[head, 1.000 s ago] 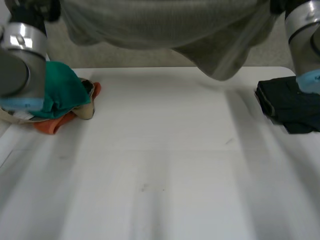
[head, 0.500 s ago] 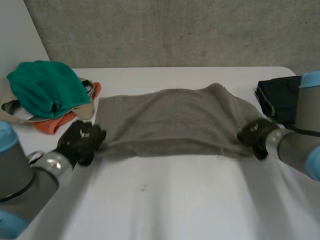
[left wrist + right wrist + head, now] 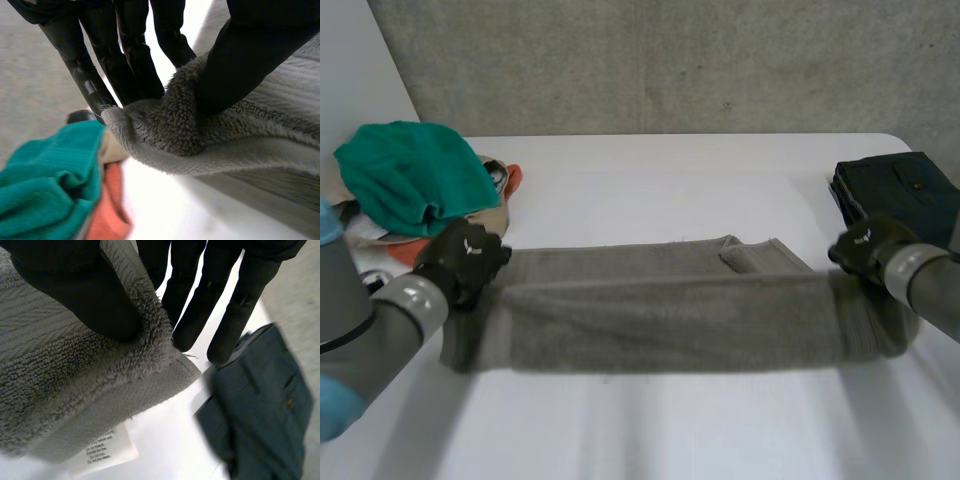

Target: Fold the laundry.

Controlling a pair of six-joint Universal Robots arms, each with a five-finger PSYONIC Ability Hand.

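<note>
A grey towel [image 3: 670,310] lies stretched sideways across the middle of the white table [image 3: 650,430], folded lengthwise. My left hand [image 3: 465,258] pinches its left end and my right hand [image 3: 865,250] pinches its right end. In the left wrist view the thumb [image 3: 240,60] presses the towel's corner [image 3: 185,125] against the fingers [image 3: 125,55]. In the right wrist view the thumb [image 3: 85,290] clamps the towel's edge [image 3: 75,380] against the fingers [image 3: 210,295], and a white care label [image 3: 102,447] hangs under that corner.
A pile of laundry, with a green cloth [image 3: 415,175] on top of orange and beige pieces, sits at the back left beside my left hand. A folded dark garment [image 3: 905,195] lies at the back right, close to my right hand. A concrete wall stands behind the table.
The towel hung high in front of the camera a second ago. Both hands brought it down onto the table and pulled it nearer, laying it in a long folded band.
</note>
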